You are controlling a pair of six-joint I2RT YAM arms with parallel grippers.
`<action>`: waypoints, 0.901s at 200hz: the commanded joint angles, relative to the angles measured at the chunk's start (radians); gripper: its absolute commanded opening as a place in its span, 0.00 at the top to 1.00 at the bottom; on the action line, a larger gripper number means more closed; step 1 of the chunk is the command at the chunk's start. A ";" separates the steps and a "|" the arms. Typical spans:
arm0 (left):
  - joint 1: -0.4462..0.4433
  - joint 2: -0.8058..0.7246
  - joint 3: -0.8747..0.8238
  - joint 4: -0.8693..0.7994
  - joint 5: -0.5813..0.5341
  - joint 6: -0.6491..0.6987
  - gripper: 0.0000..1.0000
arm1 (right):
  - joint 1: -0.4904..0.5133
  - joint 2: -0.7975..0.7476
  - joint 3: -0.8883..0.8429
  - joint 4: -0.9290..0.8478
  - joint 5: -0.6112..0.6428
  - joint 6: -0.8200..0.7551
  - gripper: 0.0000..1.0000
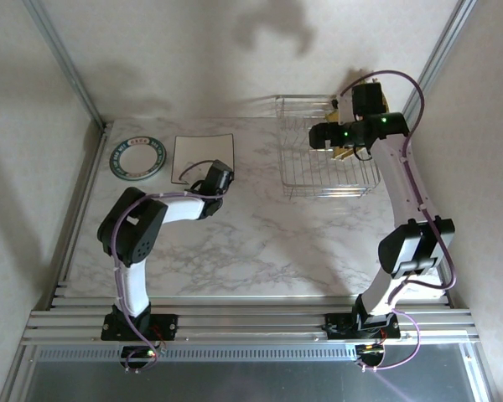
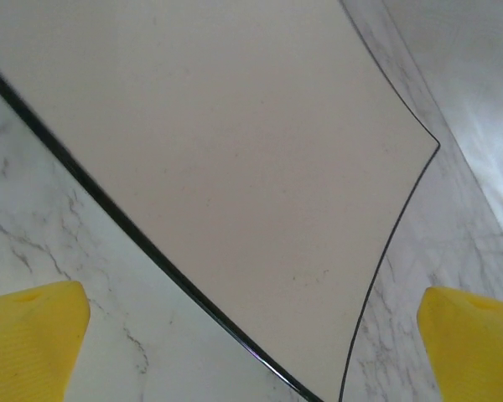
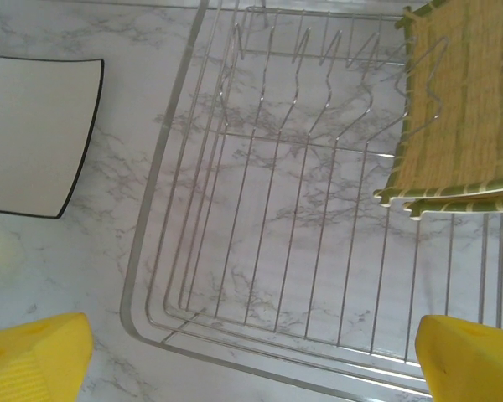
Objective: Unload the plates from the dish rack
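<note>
Left hand (image 2: 251,347) spread wide over white plate (image 2: 235,151), we see right hand (image 3: 251,356) spread above rack (image 3: 151,276), mustard plate (image 3: 469,100) inside.

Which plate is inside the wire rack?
The mustard-yellow square plate; the round green-rimmed plate and the white square plate lie out on the table.

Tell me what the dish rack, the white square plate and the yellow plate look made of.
Dish rack: bare metal wire, silvery, glinting along thin bars. White square plate: probably glazed ceramic, smooth off-white face, thin dark edge line. Yellow plate: likely ceramic too; fine woven-looking lines, printed or textured unclear.
</note>
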 commanded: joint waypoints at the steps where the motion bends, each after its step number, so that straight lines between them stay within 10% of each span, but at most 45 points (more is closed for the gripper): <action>1: -0.001 -0.093 0.027 -0.037 -0.016 0.268 0.00 | -0.020 -0.006 0.034 -0.001 0.034 0.010 0.01; 33: 0.056 -0.172 0.195 -0.227 0.217 0.771 0.00 | -0.067 0.091 0.173 -0.043 0.151 -0.001 0.01; 70: 0.165 -0.090 0.554 -0.749 0.327 1.037 0.00 | -0.127 0.276 0.401 -0.108 0.208 -0.012 0.01; 130: 0.371 -0.028 0.631 -0.854 0.491 1.126 0.00 | -0.166 0.574 0.822 -0.179 0.280 -0.039 0.01; 180: 0.408 0.012 0.636 -0.832 0.506 1.130 0.00 | -0.183 0.614 0.785 -0.096 0.317 -0.037 0.02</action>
